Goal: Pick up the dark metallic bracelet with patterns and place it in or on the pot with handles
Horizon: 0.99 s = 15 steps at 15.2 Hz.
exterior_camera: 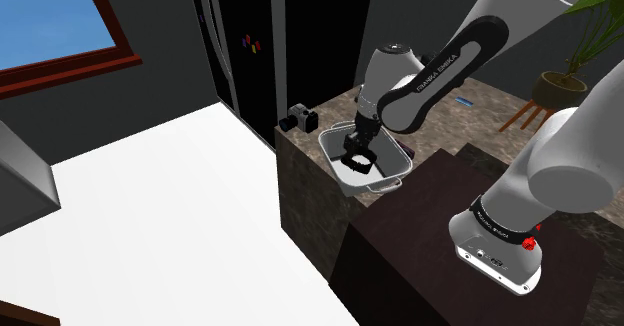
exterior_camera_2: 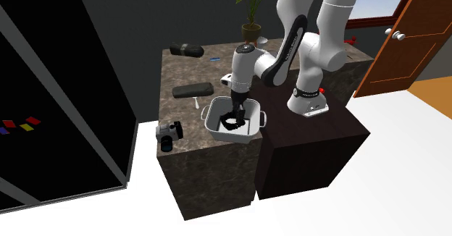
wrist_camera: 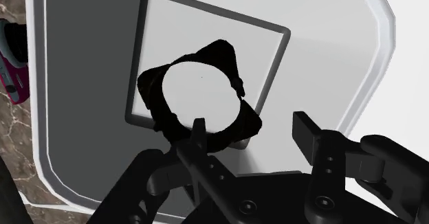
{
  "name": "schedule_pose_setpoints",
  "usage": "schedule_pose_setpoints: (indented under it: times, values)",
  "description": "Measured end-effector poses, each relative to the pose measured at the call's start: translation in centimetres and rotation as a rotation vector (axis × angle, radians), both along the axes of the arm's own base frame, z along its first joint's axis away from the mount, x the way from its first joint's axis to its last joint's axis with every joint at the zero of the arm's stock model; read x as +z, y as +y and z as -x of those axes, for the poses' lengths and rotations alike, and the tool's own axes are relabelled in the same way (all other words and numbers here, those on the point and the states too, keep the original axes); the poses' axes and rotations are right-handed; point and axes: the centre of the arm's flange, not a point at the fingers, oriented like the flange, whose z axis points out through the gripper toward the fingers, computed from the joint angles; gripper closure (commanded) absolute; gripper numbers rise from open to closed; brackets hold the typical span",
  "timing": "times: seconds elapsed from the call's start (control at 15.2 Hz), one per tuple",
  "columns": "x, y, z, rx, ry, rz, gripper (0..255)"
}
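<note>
Gripper (wrist_camera: 253, 135) fingers apart, clasping nothing | black bracelet (wrist_camera: 150, 92) just beyond fingertips | inside white pot (wrist_camera: 344, 64)

You'll find the bracelet (wrist_camera: 152, 95), just ahead of the gripper (wrist_camera: 251, 130), a flat matt black all over; you cannot tell whether it is metal. The pot (wrist_camera: 330, 44) beneath it is smooth and plain, pale grey to white, and its material does not show. The gripper itself is matt black and hard-looking. Around the pot, below the gripper, the counter (exterior_camera_2: 217, 72) reads as mottled brown stone. Behind the gripper, the arm's (exterior_camera: 545, 164) shells are smooth white with a soft sheen.
</note>
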Motion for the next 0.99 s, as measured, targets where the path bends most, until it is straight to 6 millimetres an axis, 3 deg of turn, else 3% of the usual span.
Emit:
schedule_pose_setpoints:
  times: [0.26,0.59,0.99]
  values:
    - [0.0,0.0,0.0,0.0,0.0,0.0,0]
    - [4.4,0.1,0.0,0.0,-0.002,0.0,0]
    - [5.0,0.0,0.3,0.0,0.0,0.0,0]
